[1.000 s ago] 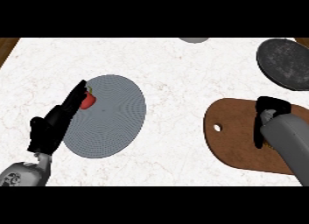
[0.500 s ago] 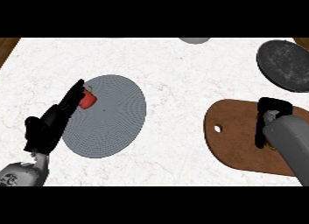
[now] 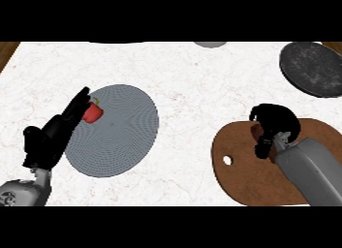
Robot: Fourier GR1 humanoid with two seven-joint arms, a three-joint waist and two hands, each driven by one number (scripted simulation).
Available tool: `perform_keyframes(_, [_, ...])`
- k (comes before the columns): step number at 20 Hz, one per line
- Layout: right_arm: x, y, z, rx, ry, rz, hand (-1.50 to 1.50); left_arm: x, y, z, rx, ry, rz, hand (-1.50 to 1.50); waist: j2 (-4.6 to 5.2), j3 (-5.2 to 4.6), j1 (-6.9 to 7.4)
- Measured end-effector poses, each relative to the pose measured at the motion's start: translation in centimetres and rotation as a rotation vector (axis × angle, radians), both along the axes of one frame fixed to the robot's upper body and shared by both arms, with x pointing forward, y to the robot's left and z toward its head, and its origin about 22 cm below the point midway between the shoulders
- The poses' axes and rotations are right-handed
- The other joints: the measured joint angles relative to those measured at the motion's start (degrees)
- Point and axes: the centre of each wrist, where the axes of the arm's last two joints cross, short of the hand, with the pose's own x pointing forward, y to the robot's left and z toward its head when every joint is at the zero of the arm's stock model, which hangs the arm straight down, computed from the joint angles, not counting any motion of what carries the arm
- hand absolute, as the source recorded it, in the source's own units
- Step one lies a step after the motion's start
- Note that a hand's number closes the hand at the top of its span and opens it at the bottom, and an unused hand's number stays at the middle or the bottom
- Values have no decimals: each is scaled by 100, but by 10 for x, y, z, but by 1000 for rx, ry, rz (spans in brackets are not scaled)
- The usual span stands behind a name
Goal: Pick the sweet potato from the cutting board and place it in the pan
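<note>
Right robot hand (image 3: 275, 121) curls round sweet potato on cutting board (image 3: 234, 169).

I count two hands from my end: the left hand (image 3: 48, 140) at 9 o'clock and the right hand (image 3: 275, 121) at 4 o'clock. There is one grey plate (image 3: 123, 145) at 9 o'clock with one red vegetable (image 3: 93, 113) on it. One cutting board (image 3: 238, 184) sits at 5 o'clock, one dark pan (image 3: 316, 68) at 2 o'clock, and one grey object (image 3: 210, 44), cut off by the edge, at 12 o'clock.

red pepper (image 3: 92, 112) on grey plate (image 3: 123, 133), white counter (image 3: 194, 77).
</note>
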Motion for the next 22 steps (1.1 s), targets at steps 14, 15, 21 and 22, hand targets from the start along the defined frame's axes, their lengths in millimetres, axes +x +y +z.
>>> perform_keyframes(14, [-70, -18, 72, 261, -759, 224, 150, -2, 9, -1, 3, -1, 7, 0, 37, 14, -20])
perform_keyframes(15, [-73, -23, 73, 268, -787, 209, 150, -2, 8, -2, 1, -4, 3, 0, 42, 13, -2])
perform_keyframes(21, [-65, -47, 72, 331, -887, 96, 150, 3, 4, -4, 5, -4, -4, 0, 70, 14, 79])
perform_keyframes(22, [-62, -52, 68, 358, -901, 72, 150, 1, 6, -4, 3, -7, -7, 0, 74, 14, 95])
